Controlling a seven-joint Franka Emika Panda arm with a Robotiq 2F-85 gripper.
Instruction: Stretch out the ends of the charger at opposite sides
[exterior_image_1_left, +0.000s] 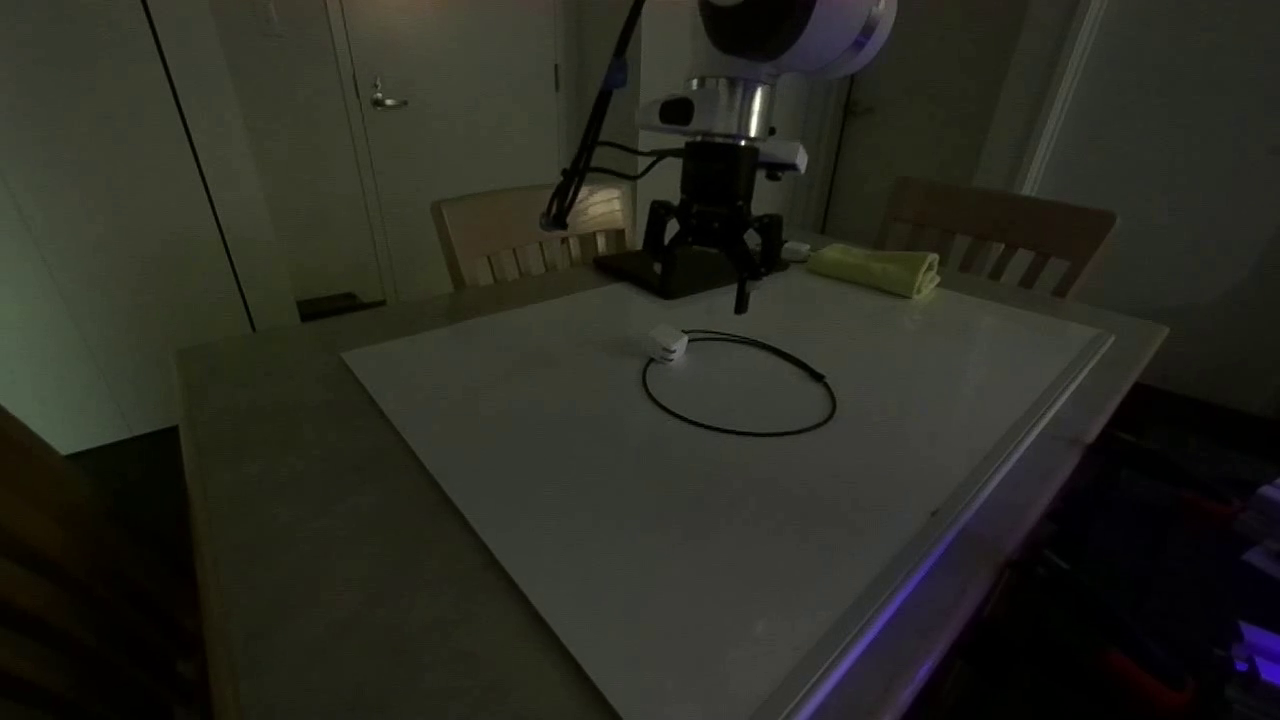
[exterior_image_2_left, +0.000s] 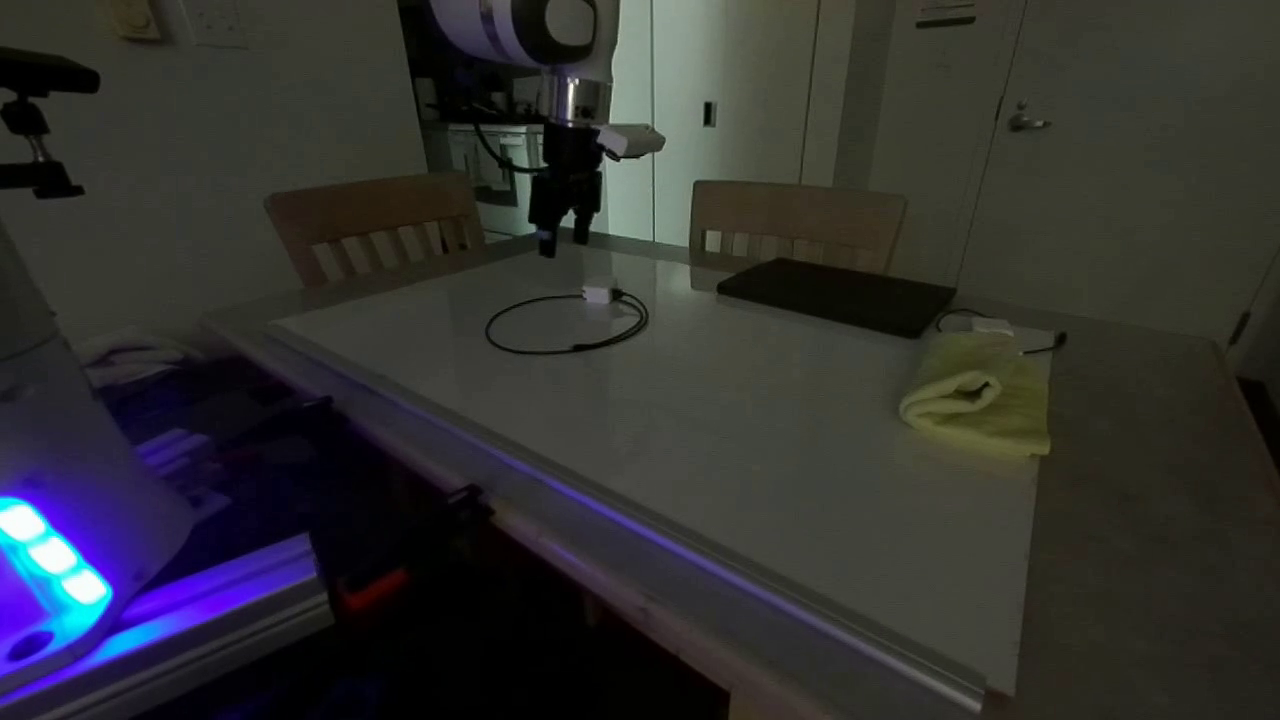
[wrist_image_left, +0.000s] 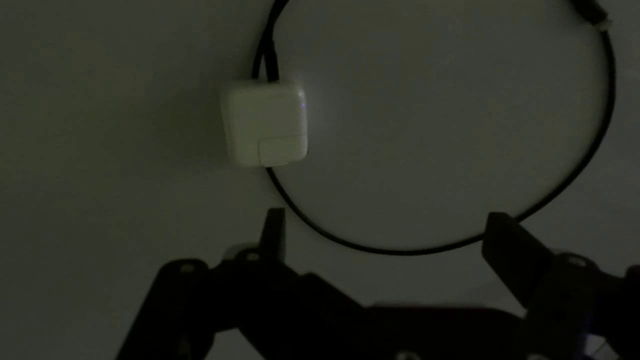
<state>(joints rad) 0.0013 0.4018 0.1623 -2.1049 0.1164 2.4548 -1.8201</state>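
Note:
The charger's black cable lies in a loose loop on the white board, and it shows in an exterior view and the wrist view. Its white plug block sits on the loop, also in an exterior view and the wrist view. The dark cable tip lies across the loop from the block, at the wrist view's top right. My gripper is open and empty above the board, also in an exterior view. In the wrist view its fingers are wide apart, one overlapping the cable.
The white board lies on a table. A flat black pad lies at the board's edge. A folded yellow-green cloth lies beside a small white block with a dark cable. Wooden chairs stand at the table.

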